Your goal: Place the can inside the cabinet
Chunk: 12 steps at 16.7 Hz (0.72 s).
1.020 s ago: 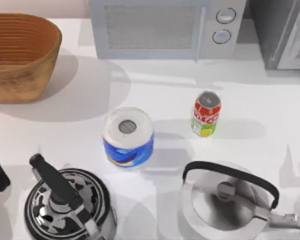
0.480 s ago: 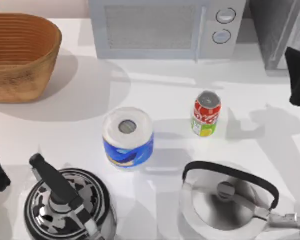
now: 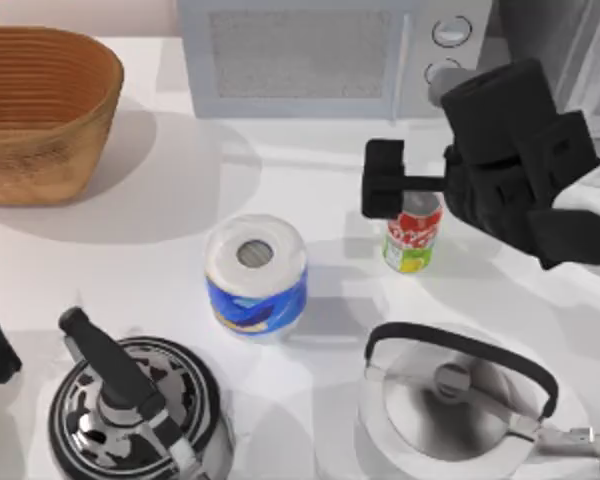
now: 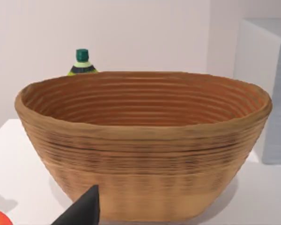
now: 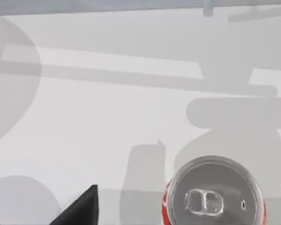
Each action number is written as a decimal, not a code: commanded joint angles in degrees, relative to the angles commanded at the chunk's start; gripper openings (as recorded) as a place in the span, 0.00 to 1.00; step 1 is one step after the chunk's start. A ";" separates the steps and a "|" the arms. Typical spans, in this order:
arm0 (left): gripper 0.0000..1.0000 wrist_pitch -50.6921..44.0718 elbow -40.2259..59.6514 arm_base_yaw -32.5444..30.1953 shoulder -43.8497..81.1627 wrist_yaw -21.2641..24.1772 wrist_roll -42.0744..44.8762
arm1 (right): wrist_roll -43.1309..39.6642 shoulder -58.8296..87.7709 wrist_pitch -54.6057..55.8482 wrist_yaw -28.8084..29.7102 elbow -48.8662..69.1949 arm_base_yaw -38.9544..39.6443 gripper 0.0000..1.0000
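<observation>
So I've got my right gripper hanging just above the small red soda can standing mid-table, ready for a top grab; honestly can't tell how wide the jaws are.

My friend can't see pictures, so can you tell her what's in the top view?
The right gripper hovers over a small red can standing upright on a white table. A microwave and grey cabinet stand along the back, with a basket at the left. Nearer are a paper roll and two kettles.
</observation>
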 joint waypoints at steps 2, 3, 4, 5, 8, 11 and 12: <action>1.00 0.00 0.00 0.00 0.00 0.00 0.00 | 1.94 6.37 -0.30 3.58 1.25 1.76 1.00; 1.00 0.00 0.00 0.00 0.00 0.00 0.00 | 2.82 8.69 -0.41 5.20 1.50 2.60 1.00; 1.00 0.00 0.00 0.00 0.00 0.00 0.00 | 3.60 10.42 -0.48 6.63 1.58 3.39 1.00; 1.00 0.00 0.00 0.00 0.00 0.00 0.00 | 4.24 11.57 -0.53 7.80 1.56 4.02 1.00; 1.00 0.00 0.00 0.00 0.00 0.00 0.00 | 4.87 12.30 -0.56 8.95 1.49 4.61 1.00; 1.00 0.00 0.00 0.00 0.00 0.00 0.00 | 4.80 12.13 -0.54 8.83 1.34 4.33 1.00; 1.00 0.00 0.00 0.00 0.00 0.00 0.00 | 4.73 12.19 -0.51 8.78 1.40 4.26 1.00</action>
